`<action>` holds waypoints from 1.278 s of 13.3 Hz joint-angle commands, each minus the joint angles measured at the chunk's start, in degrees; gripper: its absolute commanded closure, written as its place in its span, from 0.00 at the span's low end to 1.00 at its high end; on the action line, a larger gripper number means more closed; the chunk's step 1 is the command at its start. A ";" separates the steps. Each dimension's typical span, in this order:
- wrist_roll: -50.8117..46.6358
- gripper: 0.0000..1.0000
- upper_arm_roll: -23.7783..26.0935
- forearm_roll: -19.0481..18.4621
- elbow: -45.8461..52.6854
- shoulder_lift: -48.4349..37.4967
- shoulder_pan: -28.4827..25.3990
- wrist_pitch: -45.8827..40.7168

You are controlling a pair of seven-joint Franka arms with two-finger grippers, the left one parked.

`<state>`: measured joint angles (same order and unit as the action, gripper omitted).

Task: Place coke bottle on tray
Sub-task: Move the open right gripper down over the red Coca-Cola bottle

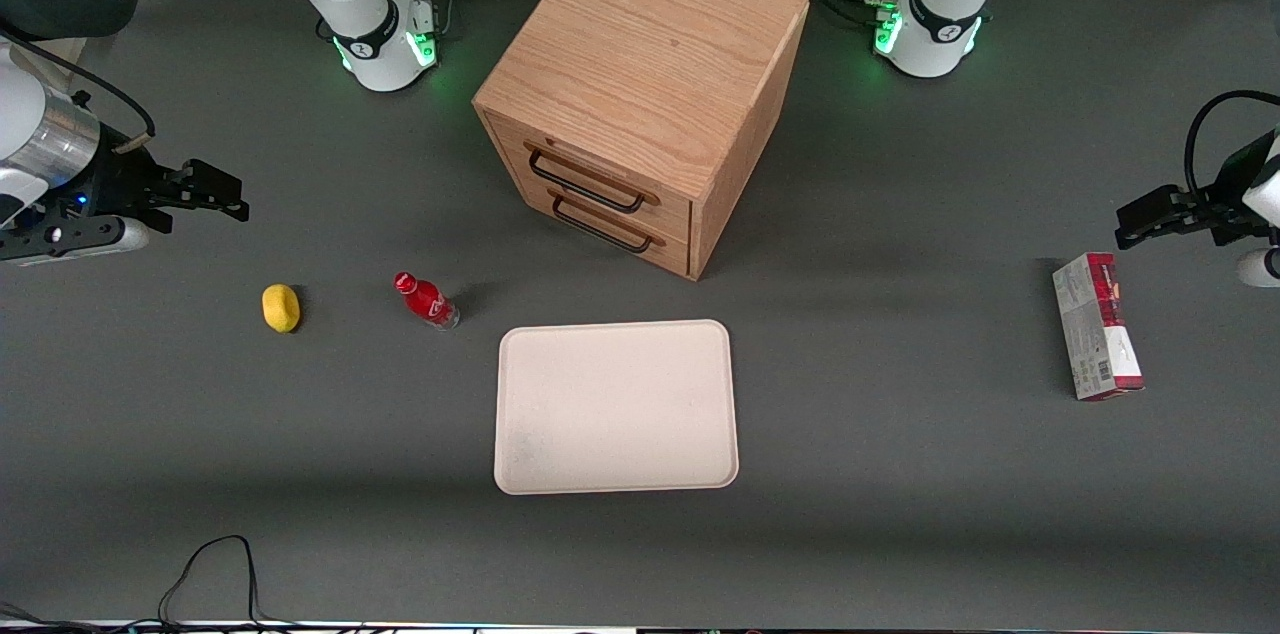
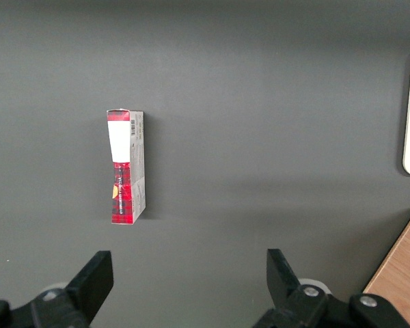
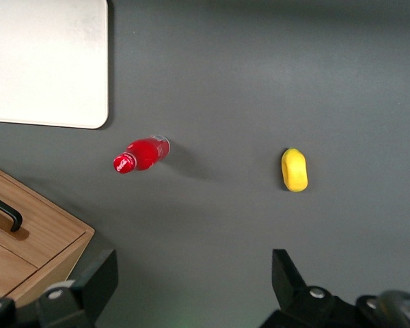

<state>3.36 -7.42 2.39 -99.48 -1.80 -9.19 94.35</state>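
A grey desk [image 1: 900, 474] carries a wooden drawer cabinet [image 1: 640, 94] and, nearer the front camera, the cream tray [image 1: 617, 406], still bare. The gripper [image 1: 215, 192] hangs at the working arm's end of the desk, its fingers [image 3: 96, 280] spread wide and empty. The coke bottle [image 1: 426, 300] stands upright between the tray and a yellow lemon [image 1: 281, 307], nearer the camera than the gripper and toward the tray.

Front view overlooks table [image 1: 900, 514]; wrist views face straight down.

no legible text, labels unreadable
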 commanded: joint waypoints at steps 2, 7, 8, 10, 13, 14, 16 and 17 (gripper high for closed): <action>0.15 0.00 -0.40 0.78 1.91 0.22 0.49 -1.54; 0.07 0.00 -0.31 0.87 2.18 0.57 0.31 -1.80; 0.07 0.00 -0.23 0.87 2.27 0.66 0.22 -2.15; -0.11 0.00 0.12 1.04 2.36 0.75 0.05 -2.24; -5.28 0.00 2.13 1.04 3.58 0.84 -1.62 -3.03; -7.64 0.00 3.45 1.04 4.11 1.18 -1.97 -3.64; -14.49 0.00 8.28 0.95 6.21 2.06 -1.98 -4.17; -16.35 0.00 9.87 0.78 8.66 3.54 -2.15 -6.00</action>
<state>-8.03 -0.30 2.72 -96.17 -1.25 -11.11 91.74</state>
